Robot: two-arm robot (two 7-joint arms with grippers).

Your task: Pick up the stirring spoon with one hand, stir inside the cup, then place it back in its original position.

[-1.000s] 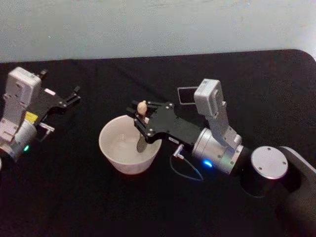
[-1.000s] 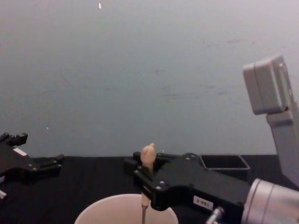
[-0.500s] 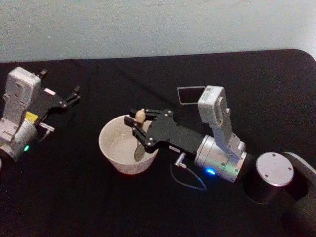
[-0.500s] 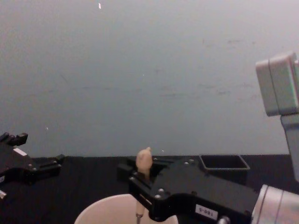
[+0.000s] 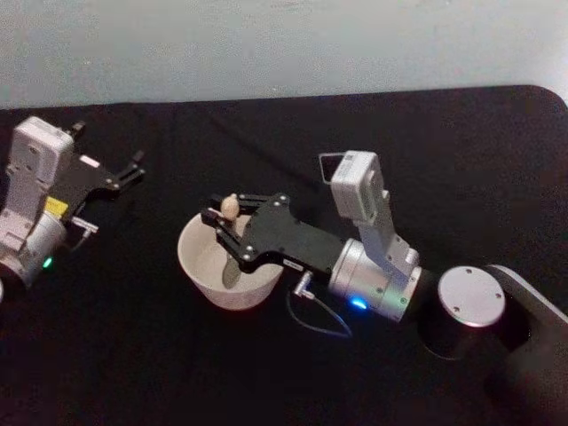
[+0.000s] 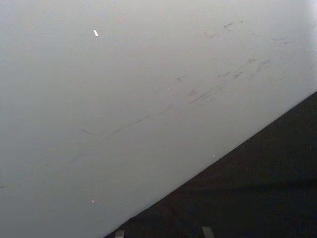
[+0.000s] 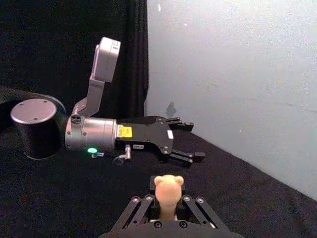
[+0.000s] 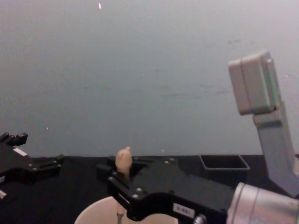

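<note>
Head view: the right claw [image 5: 227,224] is clamped on the pale handle of the stirring spoon [image 5: 230,207]. It holds the spoon roughly upright, with the dark bowl end down inside the cup [image 5: 188,257], about midway between the cup's left and right sides. The left claw [image 5: 135,168] is idle well off to the left above the black surface [image 5: 177,355], its 2 fingers apart. The dark holder [image 5: 330,163] stands behind the right arm, partly hidden by that arm's wrist camera [image 5: 355,185].

Left wrist view: the surface [image 6: 257,188] runs up to a pale wall [image 6: 124,74].

Right wrist view: the spoon's knobbed tip [image 7: 168,187] stands up between the gripping fingers. The left claw [image 7: 190,141] lies beyond it, parted.

Chest view: the thin stem [image 8: 120,216] drops past the cup's rim [image 8: 93,208]. The holder [image 8: 224,163] sits well apart to the right.

Risk, as I judge it: nothing steadies the cup. A sweep that presses the spoon against its wall could push or tip it, or twist the slim handle in the grip. A tilted spoon might then catch on the holder's narrow mouth at the return.
</note>
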